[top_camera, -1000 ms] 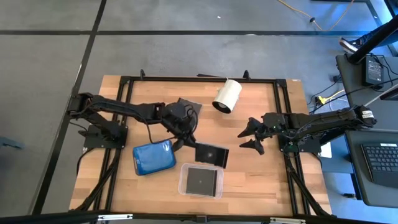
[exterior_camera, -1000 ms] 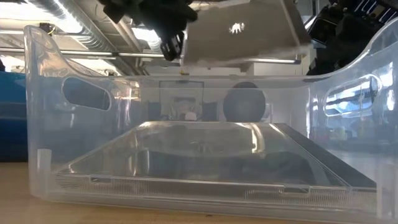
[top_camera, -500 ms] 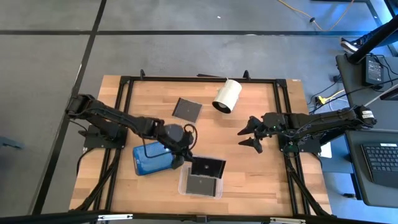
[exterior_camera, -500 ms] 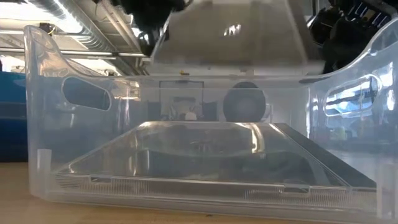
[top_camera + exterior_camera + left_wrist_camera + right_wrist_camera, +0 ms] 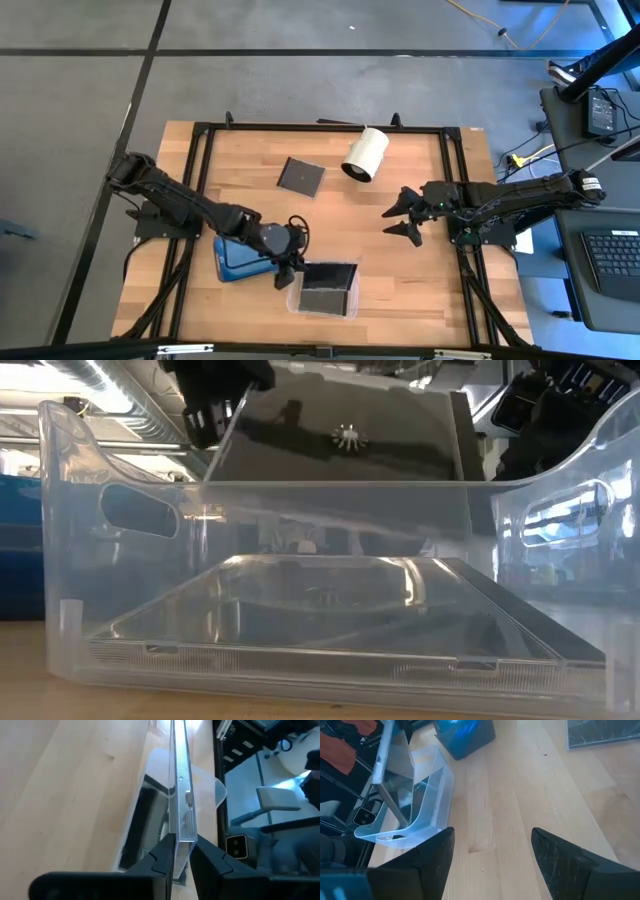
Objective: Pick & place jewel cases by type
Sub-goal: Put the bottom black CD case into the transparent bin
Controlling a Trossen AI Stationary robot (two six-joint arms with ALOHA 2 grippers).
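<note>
One jewel case pinched in left end effector, over clear tray.

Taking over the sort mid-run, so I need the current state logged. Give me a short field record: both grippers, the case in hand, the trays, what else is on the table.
left gripper: shut on held jewel case, at clear tray's edge
held jewel case: dark, tilted, above clear tray
clear tray: near front edge, one dark case already lying inside
blue tray: beside clear tray
loose jewel case: dark, flat on table, toward the back
white cylinder: on its side, near back edge
right gripper: open, empty, waiting over table's right half
</note>
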